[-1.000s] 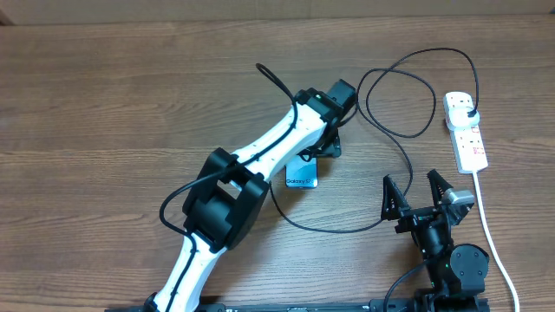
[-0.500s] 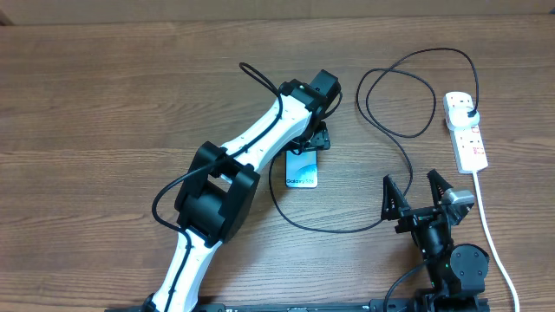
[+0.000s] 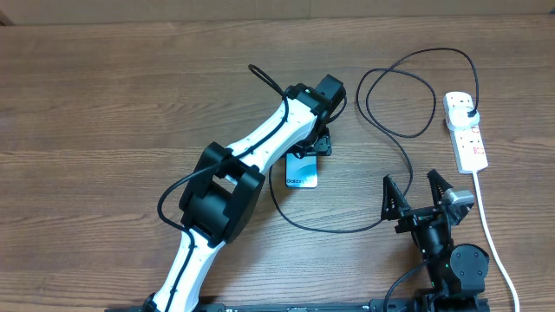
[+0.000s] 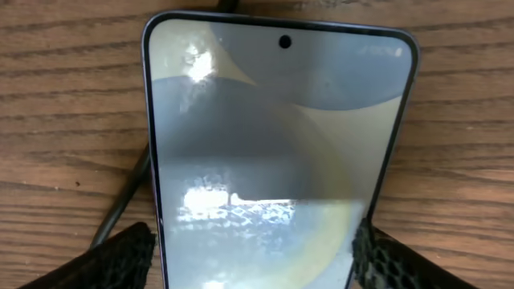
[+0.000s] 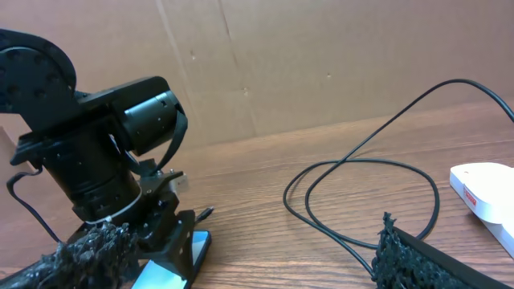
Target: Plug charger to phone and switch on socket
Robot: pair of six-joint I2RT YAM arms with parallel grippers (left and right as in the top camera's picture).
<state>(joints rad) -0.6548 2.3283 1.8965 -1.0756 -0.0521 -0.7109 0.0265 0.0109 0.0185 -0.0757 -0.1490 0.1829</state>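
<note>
Glossy, reflective phone [image 4: 281,152] screen; matt wood-grain table [image 4: 64,96]; rough, textured black left fingers [image 4: 120,257]; smooth white plastic socket [image 3: 466,130].

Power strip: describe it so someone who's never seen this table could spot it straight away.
On the wooden table, look right, beyond the right claw. A white power strip lies there, a black plug in its far end. It's the only white block, with red markings and a white cord.

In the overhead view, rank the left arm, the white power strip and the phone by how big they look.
Left arm, by far the largest.
White power strip next.
Phone smallest as seen, but the arm hides part of it, so that last ranking is unsure.
</note>
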